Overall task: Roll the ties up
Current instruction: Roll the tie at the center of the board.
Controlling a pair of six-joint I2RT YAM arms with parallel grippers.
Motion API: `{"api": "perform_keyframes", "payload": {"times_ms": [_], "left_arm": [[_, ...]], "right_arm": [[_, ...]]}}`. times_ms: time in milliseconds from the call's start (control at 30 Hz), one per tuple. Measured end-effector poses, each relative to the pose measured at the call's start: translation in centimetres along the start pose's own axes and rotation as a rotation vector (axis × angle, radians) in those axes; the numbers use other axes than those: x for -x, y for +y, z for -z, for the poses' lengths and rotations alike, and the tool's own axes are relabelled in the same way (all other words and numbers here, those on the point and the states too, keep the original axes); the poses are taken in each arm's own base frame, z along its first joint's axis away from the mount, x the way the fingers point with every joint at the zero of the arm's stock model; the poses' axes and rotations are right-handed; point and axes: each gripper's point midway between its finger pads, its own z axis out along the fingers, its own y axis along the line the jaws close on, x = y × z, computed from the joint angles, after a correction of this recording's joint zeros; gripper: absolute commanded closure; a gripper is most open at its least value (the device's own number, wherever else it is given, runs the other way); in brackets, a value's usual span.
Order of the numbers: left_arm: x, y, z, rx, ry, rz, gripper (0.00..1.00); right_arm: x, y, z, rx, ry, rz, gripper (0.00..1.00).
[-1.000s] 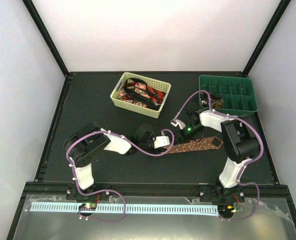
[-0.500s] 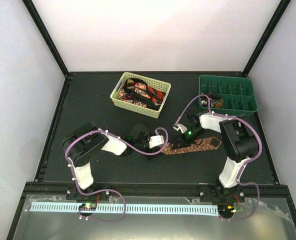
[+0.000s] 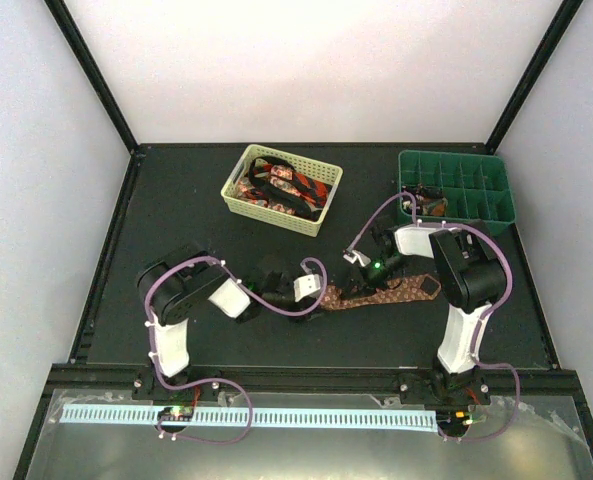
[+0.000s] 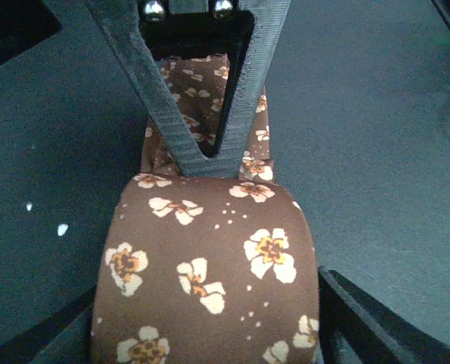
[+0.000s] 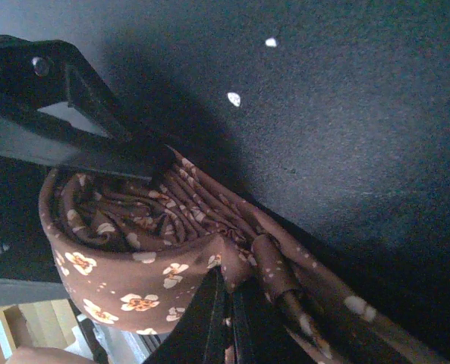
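A brown tie (image 3: 396, 290) with pale flowers lies across the table's middle, its left end wound into a roll (image 4: 209, 258). My left gripper (image 3: 316, 293) is open, and its two dark fingers (image 4: 354, 318) flank that roll. My right gripper (image 3: 348, 285) comes in from the far side and is shut on a fold of the brown tie beside the roll (image 5: 133, 265), fingertips pressed together (image 5: 226, 277). In the left wrist view its grey fingers (image 4: 209, 144) taper to a point over the fabric. Red-and-black ties (image 3: 286, 185) lie heaped in the basket.
The pale yellow lattice basket (image 3: 238, 200) stands at the back, left of centre. A green divided tray (image 3: 476, 205) sits at the back right, with something small in one near-left cell. Purple cables loop over both arms.
My left gripper has opened wide and drawn back leftward. The right gripper has closed onto the brown tie. The tie's left part has bunched up and shifted slightly left.
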Motion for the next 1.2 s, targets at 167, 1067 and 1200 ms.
{"api": "perform_keyframes", "payload": {"times_ms": [167,1067,1200], "left_arm": [[0.5,0.0,-0.2,-0.002,-0.028,-0.007,0.55],[4.1,1.0,-4.3,0.006,-0.011,-0.076,0.51],[1.9,1.7,-3.9,0.046,0.059,-0.002,0.48]], "right_arm": [[0.0,0.0,0.0,0.0,0.0,0.0,0.98],[0.3,-0.7,0.8,0.008,-0.03,-0.046,0.98],[0.4,-0.3,0.3,0.011,-0.027,-0.009,0.98]]}}
